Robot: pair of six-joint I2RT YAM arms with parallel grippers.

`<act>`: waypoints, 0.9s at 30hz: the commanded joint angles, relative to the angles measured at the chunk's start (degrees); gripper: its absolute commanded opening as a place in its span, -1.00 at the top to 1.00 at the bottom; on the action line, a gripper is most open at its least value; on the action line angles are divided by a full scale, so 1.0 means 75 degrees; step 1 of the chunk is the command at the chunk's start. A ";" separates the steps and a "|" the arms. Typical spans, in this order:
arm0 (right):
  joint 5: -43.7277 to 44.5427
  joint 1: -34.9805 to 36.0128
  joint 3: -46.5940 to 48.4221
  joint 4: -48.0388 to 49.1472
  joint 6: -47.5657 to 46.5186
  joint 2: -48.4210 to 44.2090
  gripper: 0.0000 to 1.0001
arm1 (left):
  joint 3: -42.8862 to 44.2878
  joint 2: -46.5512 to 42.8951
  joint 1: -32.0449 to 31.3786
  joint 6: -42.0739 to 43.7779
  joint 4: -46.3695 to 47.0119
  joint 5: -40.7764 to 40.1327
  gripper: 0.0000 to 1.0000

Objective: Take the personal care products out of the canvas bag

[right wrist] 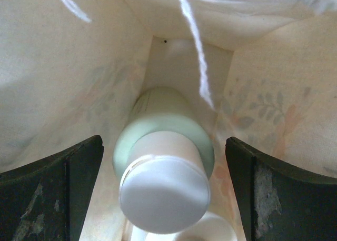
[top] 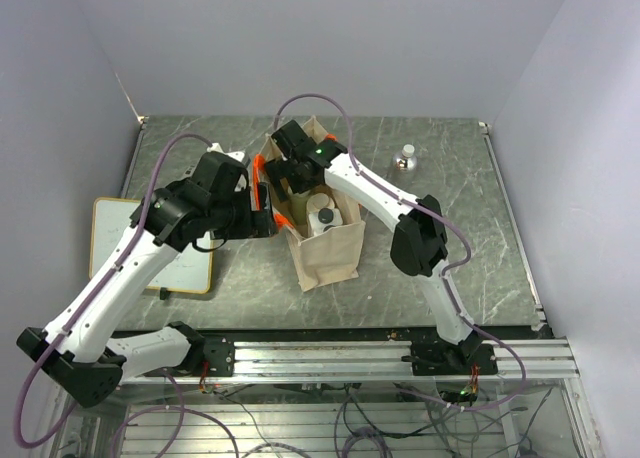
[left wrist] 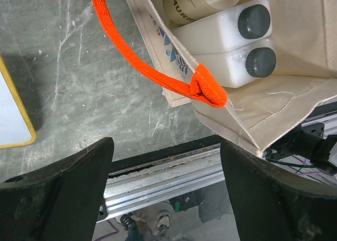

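The canvas bag (top: 330, 253) stands mid-table with its mouth open. My right gripper (top: 297, 170) reaches into its far end. In the right wrist view the gripper (right wrist: 164, 191) is open inside the bag (right wrist: 63, 67), its fingers either side of a pale green bottle with a white cap (right wrist: 166, 186), apart from it. My left gripper (top: 262, 210) is at the bag's left side, open and empty (left wrist: 166, 191). Beyond its fingertips lie an orange handle (left wrist: 152, 67), two white squarish bottles with dark caps (left wrist: 221, 33) and a cream bottle (left wrist: 192, 1) in the bag (left wrist: 274, 101).
A small clear round bottle (top: 405, 158) stands on the table at the back right. A whiteboard (top: 130, 243) lies at the left and shows in the left wrist view (left wrist: 10, 109). The aluminium rail (top: 330, 358) runs along the near edge.
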 commanded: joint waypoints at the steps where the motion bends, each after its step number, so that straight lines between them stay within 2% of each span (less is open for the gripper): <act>1: -0.0092 -0.0102 0.0335 -0.0908 0.0174 0.0609 -1.00 | 0.0420 0.0152 0.0064 0.0380 0.0061 -0.0131 -0.85; 8: -0.0235 -0.0084 0.0168 -0.1348 0.0357 0.0441 -1.00 | 0.0174 0.0048 0.0062 0.0207 0.0254 -0.0021 -0.85; 15: -0.0402 -0.0022 0.0515 -0.1899 0.0310 0.0550 -1.00 | 0.0079 -0.0085 0.0062 0.0103 0.0244 -0.0038 -0.85; 27: -0.0349 -0.0042 0.0069 -0.1211 0.0330 0.0775 -0.98 | 0.0286 -0.0018 0.0062 0.0173 0.0071 -0.0102 -0.85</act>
